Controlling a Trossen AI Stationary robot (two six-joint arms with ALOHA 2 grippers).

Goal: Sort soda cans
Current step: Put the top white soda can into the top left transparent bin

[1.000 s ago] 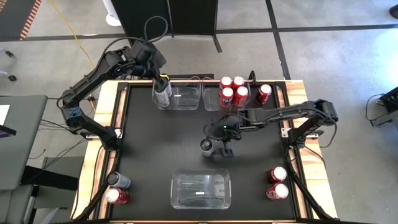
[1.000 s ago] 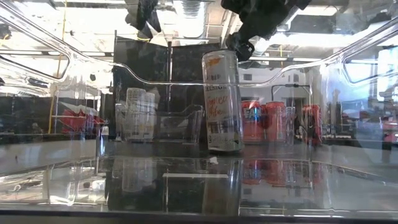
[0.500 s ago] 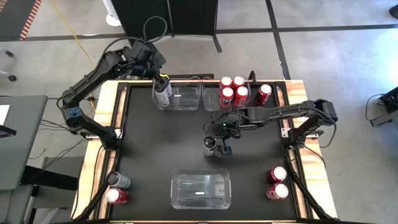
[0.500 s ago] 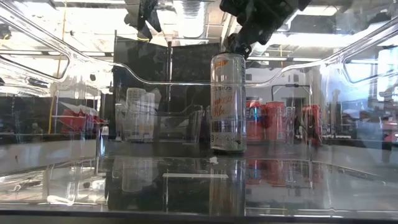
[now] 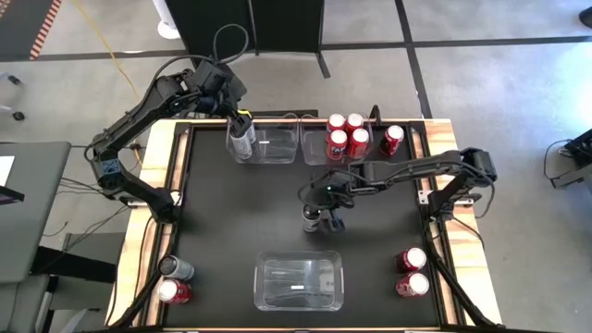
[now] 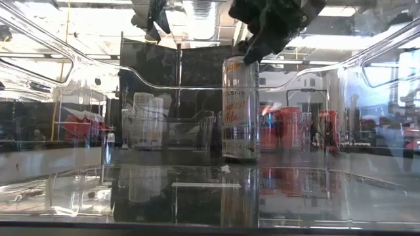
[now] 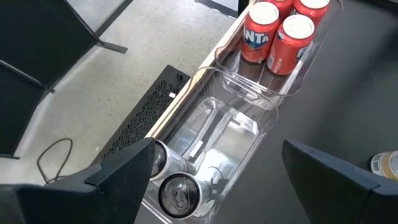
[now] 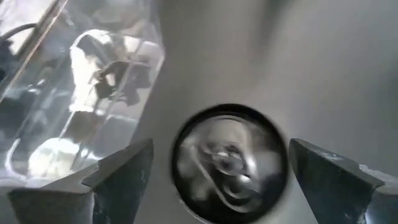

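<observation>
A silver soda can stands upright on the black table top, mid-table. My right gripper is open above it, one finger on each side of the can's top, with a gap on both sides. My left gripper hangs open over the far-left clear bin, which holds two silver cans standing on its floor. The neighbouring far bin holds several red cans. More cans stand on the table: a red one at the far right, two red ones at the near right, and a silver one and a red one at the near left.
A third clear bin stands at the near centre, close to the front edge. Wooden rails frame the black top. Open black surface lies left of the middle can and between it and the far bins.
The middle silver can stood tilted a second ago and now stands upright in about the same spot. My right gripper has edged toward the table's left over the can's top and rolled a little. It has stayed open.
</observation>
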